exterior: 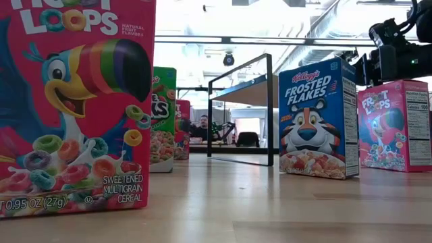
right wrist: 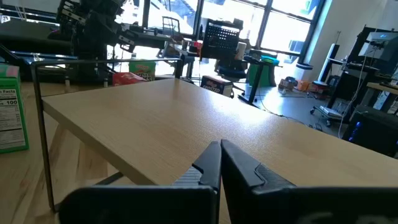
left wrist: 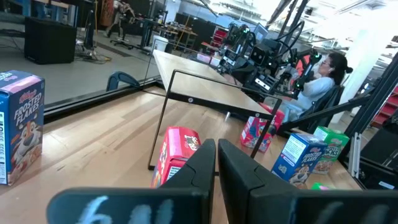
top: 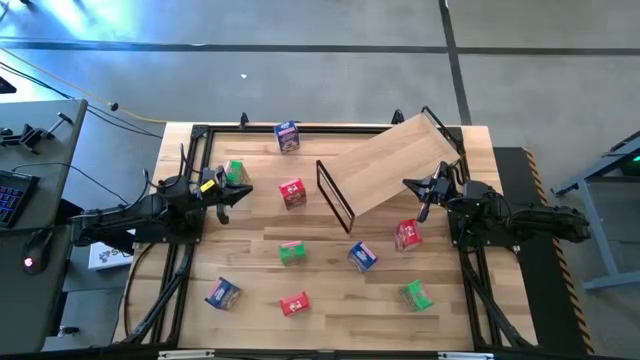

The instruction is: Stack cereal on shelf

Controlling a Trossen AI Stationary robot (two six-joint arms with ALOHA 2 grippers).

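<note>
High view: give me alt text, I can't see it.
Nine cereal boxes lie scattered on the table around the empty tilted shelf. The left tool and right tool wait shut at the sides, holding nothing.

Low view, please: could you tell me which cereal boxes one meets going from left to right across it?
Froot Loops box → green box → red box behind it → Frosted Flakes box → second Froot Loops box.
</note>
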